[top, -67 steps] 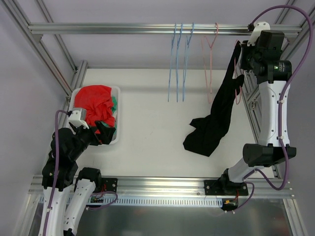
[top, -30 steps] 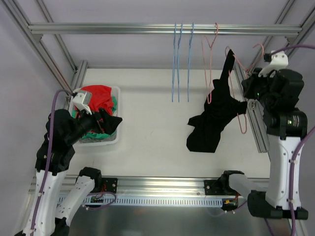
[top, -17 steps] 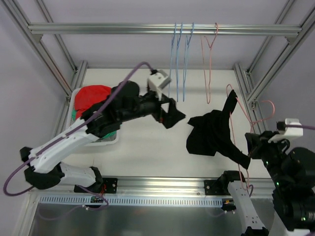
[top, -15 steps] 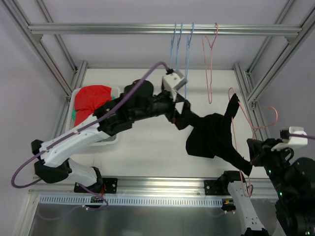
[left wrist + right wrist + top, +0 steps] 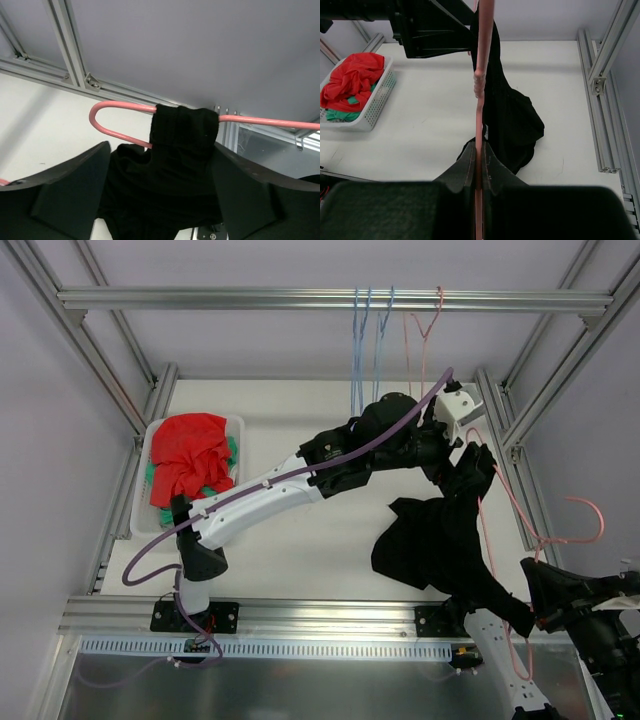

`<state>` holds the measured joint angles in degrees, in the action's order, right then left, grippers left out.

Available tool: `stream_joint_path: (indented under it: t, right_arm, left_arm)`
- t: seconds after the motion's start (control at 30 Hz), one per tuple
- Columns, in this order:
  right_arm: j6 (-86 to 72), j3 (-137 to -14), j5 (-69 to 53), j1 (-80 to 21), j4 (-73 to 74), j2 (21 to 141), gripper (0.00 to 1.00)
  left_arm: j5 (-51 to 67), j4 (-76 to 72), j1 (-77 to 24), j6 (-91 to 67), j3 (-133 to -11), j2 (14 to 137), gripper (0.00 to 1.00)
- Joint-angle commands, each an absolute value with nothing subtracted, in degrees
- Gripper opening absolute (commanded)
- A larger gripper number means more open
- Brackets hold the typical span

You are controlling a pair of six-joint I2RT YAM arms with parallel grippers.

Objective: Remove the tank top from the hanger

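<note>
A white basket of red and green clothes sits at the left edge of the worktop. The left hand is stretched far across to the right, its fingers spread wide on either side of the strap of the black tank top. That strap is draped over the end loop of the pink hanger, while the garment's lower part lies bunched on the worktop. At the near right, the right hand is clamped on the hanger's wire.
</note>
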<state>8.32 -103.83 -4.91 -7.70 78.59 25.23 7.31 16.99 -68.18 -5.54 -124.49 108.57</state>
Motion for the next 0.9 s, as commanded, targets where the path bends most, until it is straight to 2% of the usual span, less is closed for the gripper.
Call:
stream_joint_path:
  t: [0.0,0.03,0.07,0.13,0.27,0.33,0.43,0.5,0.6,0.7,0.8,0.87]
  right_arm:
    - [7.7,-105.6,-3.5,-9.1,80.4,27.0,0.00]
    - [7.8,-105.7,-3.7,-9.1,80.4,27.2,0.00]
    - [7.7,-105.8,-3.7,-9.2,80.4,27.2,0.00]
    - [7.8,-105.7,-3.6,-9.2,80.3,27.4,0.00]
    - [7.9,-105.3,-3.8,-9.2,80.2,27.9,0.00]
    - [8.3,-104.6,-3.9,-9.2,80.3,27.9,0.00]
    - [11.0,-102.6,-6.9,-9.9,80.4,27.6,0.00]
    - [13.2,-101.4,-11.6,-12.7,80.9,27.2,0.00]
    - [15.8,-98.9,-16.3,-18.6,82.6,26.7,0.00]
    - [18.1,-98.0,-20.1,-23.6,83.4,25.9,0.00]
    - [20.5,-98.3,-29.0,-27.8,82.9,25.8,0.00]
    - [21.0,-99.9,-30.5,-29.5,82.5,27.4,0.00]
  left_arm:
    - [9.4,14.9,-68.1,-5.4,-127.1,108.2,0.74]
    - [9.3,14.9,-68.1,-5.5,-127.1,108.6,0.68]
    - [9.6,14.8,-68.1,-5.7,-127.1,108.7,0.57]
    - [10.1,14.7,-68.2,-6.1,-126.8,108.8,0.47]
    - [8.4,14.7,-68.1,-6.2,-126.0,108.2,0.02]
    - [6.2,14.6,-68.1,-6.7,-123.9,106.4,0.00]
    - [-6.0,14.5,-69.0,-8.6,-117.1,100.7,0.00]
    - [-19.1,14.0,-69.9,-9.7,-109.0,94.6,0.00]
    - [-32.0,12.7,-70.6,-13.0,-98.7,88.5,0.00]
    - [-40.4,12.7,-70.6,-16.8,-91.1,78.6,0.00]
    - [-41.0,12.8,-70.6,-17.7,-84.6,70.9,0.00]
    - [-39.6,12.8,-70.6,-17.9,-79.7,67.4,0.00]
